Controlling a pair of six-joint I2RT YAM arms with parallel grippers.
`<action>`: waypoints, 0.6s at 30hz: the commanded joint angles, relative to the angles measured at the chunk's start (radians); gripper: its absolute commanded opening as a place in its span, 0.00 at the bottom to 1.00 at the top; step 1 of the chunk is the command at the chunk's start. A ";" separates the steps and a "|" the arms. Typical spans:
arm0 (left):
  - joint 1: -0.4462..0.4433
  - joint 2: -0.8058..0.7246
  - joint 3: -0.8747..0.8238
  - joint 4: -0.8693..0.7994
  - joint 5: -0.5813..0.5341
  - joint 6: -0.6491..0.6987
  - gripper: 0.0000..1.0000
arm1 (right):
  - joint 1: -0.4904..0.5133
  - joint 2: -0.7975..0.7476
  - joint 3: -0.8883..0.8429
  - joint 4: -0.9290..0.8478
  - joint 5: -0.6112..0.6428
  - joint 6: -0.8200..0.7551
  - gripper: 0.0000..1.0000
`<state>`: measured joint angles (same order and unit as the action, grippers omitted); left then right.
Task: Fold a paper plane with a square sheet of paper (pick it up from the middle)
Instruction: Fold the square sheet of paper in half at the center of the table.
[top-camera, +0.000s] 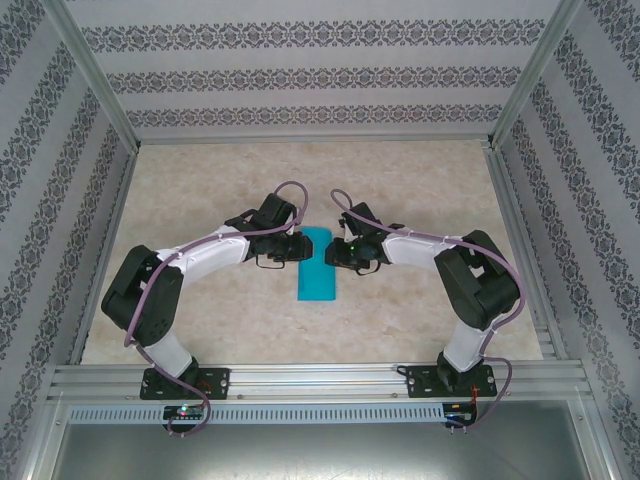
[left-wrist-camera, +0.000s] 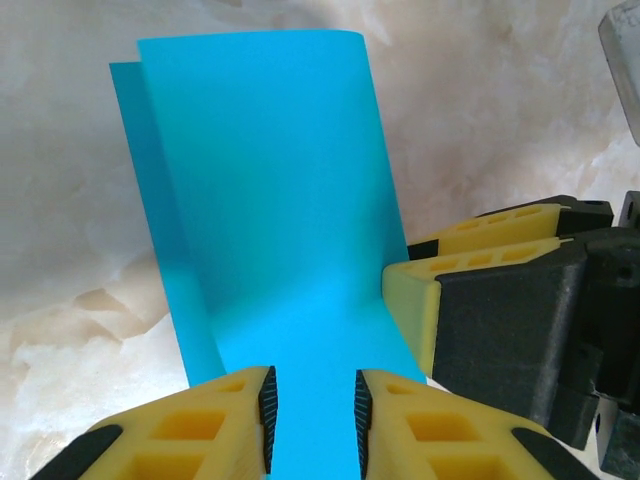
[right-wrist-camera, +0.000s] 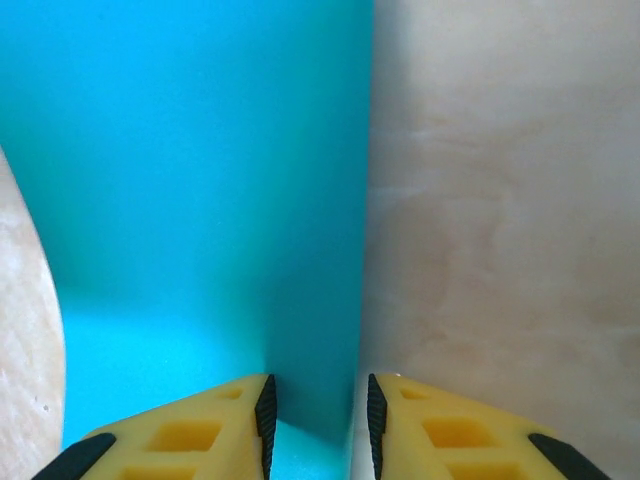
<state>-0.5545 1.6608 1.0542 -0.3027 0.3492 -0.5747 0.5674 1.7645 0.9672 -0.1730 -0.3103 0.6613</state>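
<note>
Folded square sheet of paper (top-camera: 317, 265) mid-frame on marbled table (top-camera: 420, 175); left gripper (left-wrist-camera: 312, 405) and right gripper (right-wrist-camera: 317, 412) flank it, jaws slightly parted.

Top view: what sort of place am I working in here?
Probably a lab robot cell rather than a home. An aluminium frame carries both arm bases, patterned wall panels box in three sides, and the table has a marble-look top.

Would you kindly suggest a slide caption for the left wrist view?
Left gripper, jaws slightly apart, poised over the near end of the turquoise paper sheet, doubled over lengthwise on the pale table.
</note>
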 joint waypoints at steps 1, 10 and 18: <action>0.011 -0.048 -0.022 -0.031 -0.026 0.024 0.30 | 0.011 0.009 0.035 -0.043 0.028 -0.028 0.33; 0.013 -0.020 -0.034 0.001 0.018 0.008 0.30 | 0.022 0.046 0.073 -0.091 0.057 -0.002 0.33; 0.013 0.002 -0.044 0.016 0.032 0.004 0.29 | 0.039 0.076 0.100 -0.109 0.068 0.006 0.33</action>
<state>-0.5480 1.6459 1.0267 -0.3035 0.3656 -0.5755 0.5922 1.8160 1.0409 -0.2562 -0.2668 0.6582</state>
